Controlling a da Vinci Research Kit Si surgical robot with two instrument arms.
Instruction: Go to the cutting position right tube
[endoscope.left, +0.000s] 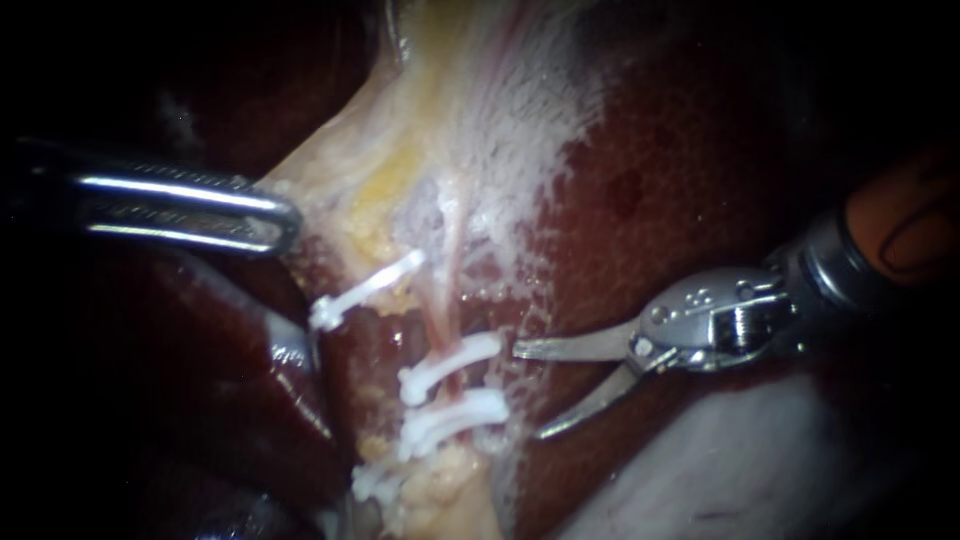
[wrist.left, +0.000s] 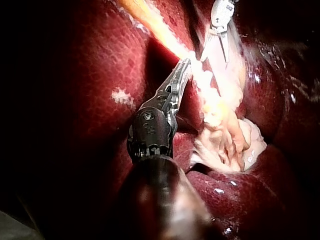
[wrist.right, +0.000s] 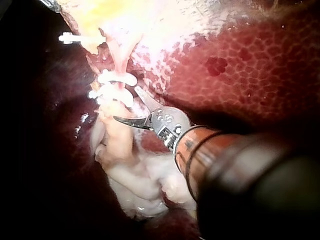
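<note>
— How was the right instrument (endoscope.left: 528, 392) seen?

— Its jaws were seen spread wide, with nothing gripped between them. Its shaft was held over the liver (endoscope.left: 680, 150), and its tips were pointed at the clipped tube.

— And the left instrument (endoscope.left: 285, 222)?

— Its jaws were pressed together on the edge of the pale tissue (endoscope.left: 470, 100), which was pulled taut towards it.

— Where was the right tube (endoscope.left: 443, 300) found?

— It was seen as a thin pink strand running down through the pale tissue, with dark liver on both sides. It was crossed by two white clips set close together, an upper clip (endoscope.left: 450, 362) and a lower clip (endoscope.left: 452, 418). The open jaws were placed just beside these two. One tip was level with the upper clip and the other a little below the lower clip. The tube was not yet enclosed by the jaws.

— Was any other clip noted?

— A third clip (endoscope.left: 365, 290) was seen lying slanted, apart from the pair, on the left instrument's side.
</note>
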